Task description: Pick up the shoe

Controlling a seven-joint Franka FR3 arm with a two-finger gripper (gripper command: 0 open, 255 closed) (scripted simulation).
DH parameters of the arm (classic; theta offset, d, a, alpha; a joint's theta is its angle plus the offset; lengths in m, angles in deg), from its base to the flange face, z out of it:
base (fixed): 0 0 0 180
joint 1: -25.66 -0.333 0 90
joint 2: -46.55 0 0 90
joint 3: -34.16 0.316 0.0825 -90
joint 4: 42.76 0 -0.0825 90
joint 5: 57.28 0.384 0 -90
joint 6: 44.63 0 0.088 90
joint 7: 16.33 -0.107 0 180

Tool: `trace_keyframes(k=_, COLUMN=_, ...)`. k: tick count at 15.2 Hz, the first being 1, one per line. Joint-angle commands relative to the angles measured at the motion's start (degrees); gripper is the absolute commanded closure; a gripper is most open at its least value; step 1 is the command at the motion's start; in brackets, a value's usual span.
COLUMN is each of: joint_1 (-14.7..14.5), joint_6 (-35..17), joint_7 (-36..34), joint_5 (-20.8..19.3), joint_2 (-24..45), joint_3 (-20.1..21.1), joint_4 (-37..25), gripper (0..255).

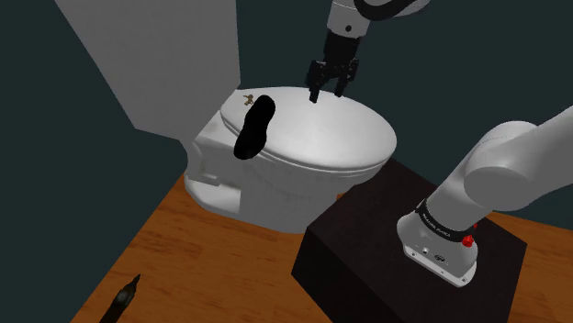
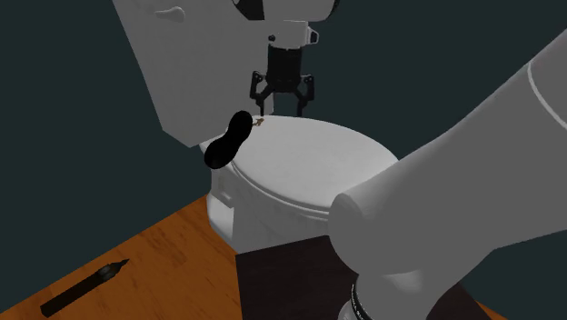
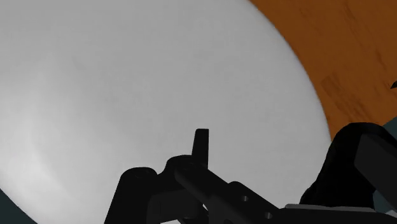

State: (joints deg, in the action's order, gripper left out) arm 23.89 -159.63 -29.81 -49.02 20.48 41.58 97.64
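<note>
Well, the hand is up and the shoe is not

Right, reading across the shoulder view from its left. Down on the orange-brown wooden plank floor [image 1: 184,266] lies one slim black marker-like stick [image 1: 122,298], far from the action. Next comes the one white toilet [image 1: 220,188], with its boxy grey-white tank [image 1: 156,55] behind. Its smooth white oval lid [image 1: 340,138] is closed, and across the rim at that lid's left side lies the one black shoe [image 1: 254,127], one end drooping past the edge. Just beside its upper end sits one tiny brass-coloured object [image 1: 246,98], too small to name. Further right, the all-black two-finger hand [image 1: 326,90] hangs over the back of the lid, fingers spread wide with nothing between them, near the shoe but clear of it. At lower right, the one dark box stand [image 1: 367,229] carries the one white arm [image 1: 500,170].

Progress? Early, by my reading: no contact, no grasp, no lift. Everything that counts is left to do: shift toward the view's left over the shoe, come down, close on it, raise it.
</note>
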Motion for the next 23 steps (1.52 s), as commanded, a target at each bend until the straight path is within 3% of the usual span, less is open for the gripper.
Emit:
trace_keyframes(k=1, joint_1=-0.2, joint_6=-4.5, joint_7=-2.0, joint_5=1.3, joint_2=3.4, joint_3=0.8, joint_4=-1.0, gripper=0)
trace_keyframes(k=13, joint_1=-0.7, joint_6=-24.8, joint_7=-13.4, joint_5=4.4, joint_2=24.3, joint_3=4.4, joint_4=-13.8, gripper=0)
trace_keyframes(k=23, joint_1=-1.0, joint_6=-30.5, joint_7=-12.5, joint_5=4.9, joint_2=27.5, joint_3=4.6, joint_4=-11.2, gripper=0)
